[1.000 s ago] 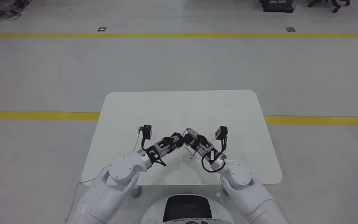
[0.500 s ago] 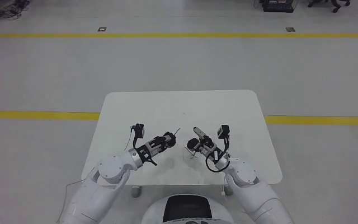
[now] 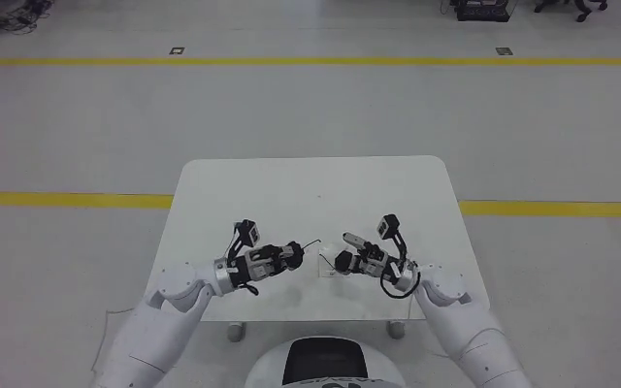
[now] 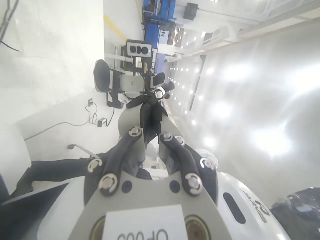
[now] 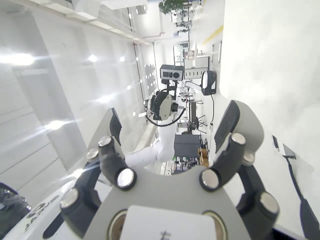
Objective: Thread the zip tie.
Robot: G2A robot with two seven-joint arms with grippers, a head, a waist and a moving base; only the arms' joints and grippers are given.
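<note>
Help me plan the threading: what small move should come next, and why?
Probably ease the right gripper in toward the zip tie's free end and close on it. The left gripper is shut on the zip tie, whose thin end sticks out toward the right gripper, and that gripper is open, empty and apart from it.

Thin black zip tie (image 3: 309, 246), pinched in the left claw (image 3: 295, 253), free end jutting out
</note>
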